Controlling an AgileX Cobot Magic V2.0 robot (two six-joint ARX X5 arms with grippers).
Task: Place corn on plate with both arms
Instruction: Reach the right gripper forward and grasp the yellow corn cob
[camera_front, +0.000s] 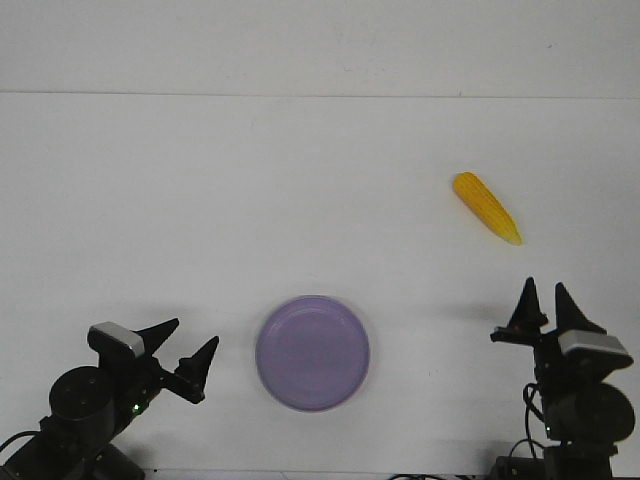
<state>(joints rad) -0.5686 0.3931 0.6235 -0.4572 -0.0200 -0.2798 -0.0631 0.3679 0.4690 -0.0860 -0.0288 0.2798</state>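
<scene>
The corn (486, 207) lies at right of frame, long axis slanting down-right, directly above the right gripper (548, 301) (nearer arm, prongs spread, empty). The left gripper (185, 350) is spread too, left of the plate (312, 353) at lower centre.

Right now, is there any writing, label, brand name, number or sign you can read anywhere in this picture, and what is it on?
None can be read.
The yellow-orange tapered corn cob, the round lavender-purple plate and the white table show no print.
The left gripper and right gripper show no readable marking.
</scene>
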